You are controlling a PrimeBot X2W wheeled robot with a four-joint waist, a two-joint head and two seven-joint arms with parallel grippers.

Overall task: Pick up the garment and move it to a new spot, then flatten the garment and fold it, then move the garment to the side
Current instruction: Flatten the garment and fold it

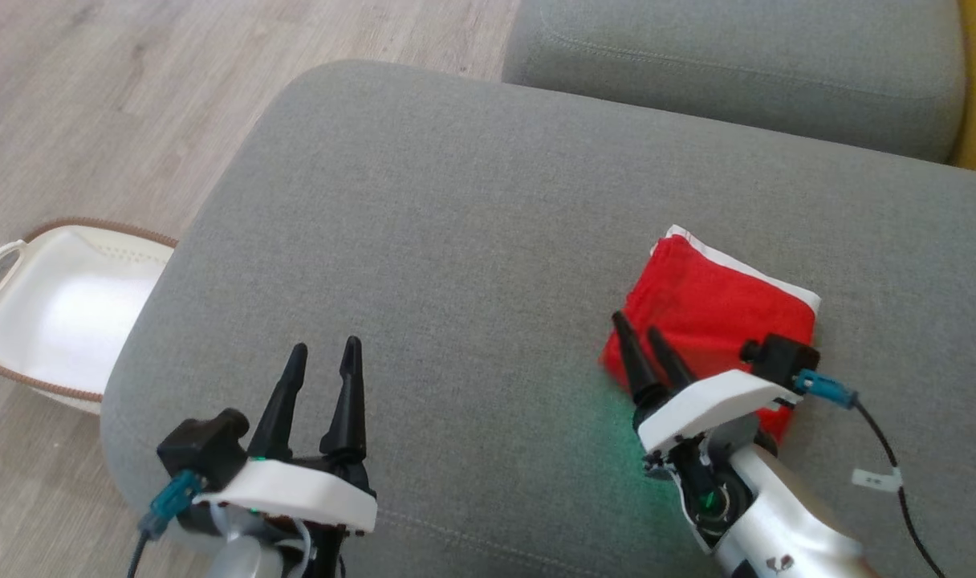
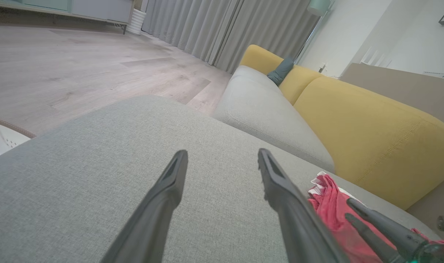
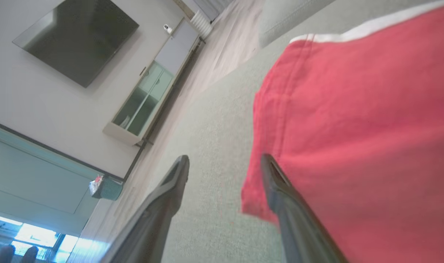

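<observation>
right gripper (image 1: 636, 324) low over folded red garment (image 1: 713, 305) edge, jaws apart; left gripper (image 1: 325, 345) wide, above cushion (image 1: 456, 241).

A broad grey woven-fabric seat cushion (image 1: 472, 241) takes up most of the space, with a second grey cushion (image 1: 737, 64) beyond it. A white plastic basket with a brown braided rim (image 1: 111, 250) stands on the pale wood-plank floor (image 1: 95, 104), tucked against the cushion's left edge. Behind runs a mustard-yellow sofa backrest (image 2: 368, 128) with a small teal pillow (image 2: 280, 71) resting on it, and grey pleated curtains (image 2: 222, 29) hang further off. A black flat screen (image 3: 76, 36) is mounted above a white glass-fronted cabinet (image 3: 149, 95).
</observation>
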